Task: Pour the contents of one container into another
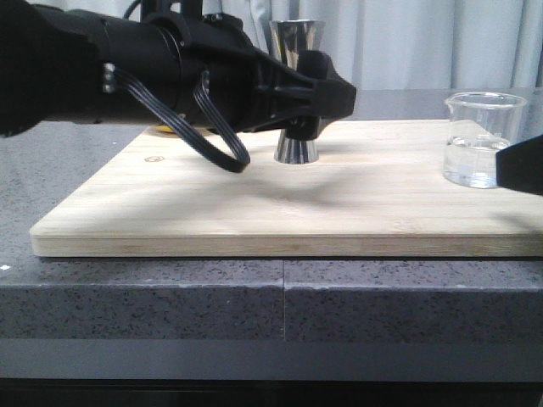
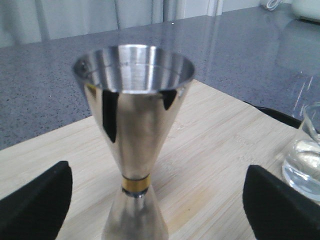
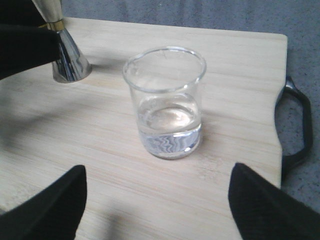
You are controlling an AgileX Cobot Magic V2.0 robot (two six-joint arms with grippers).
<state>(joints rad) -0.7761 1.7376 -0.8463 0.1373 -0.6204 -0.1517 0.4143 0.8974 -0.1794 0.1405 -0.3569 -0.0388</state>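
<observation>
Board handle (image 3: 295, 125), both wrist views

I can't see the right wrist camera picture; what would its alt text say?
A clear glass beaker part-filled with clear liquid stands upright on a wooden board, just ahead of the open right gripper fingers. Beyond it stands the steel jigger.

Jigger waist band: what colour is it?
Gold, against the shiny steel jigger; clearest in the left wrist view.

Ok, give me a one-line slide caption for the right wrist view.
Open right gripper facing a small clear glass beaker part-filled with clear liquid, upright on the pale wooden board.
</observation>
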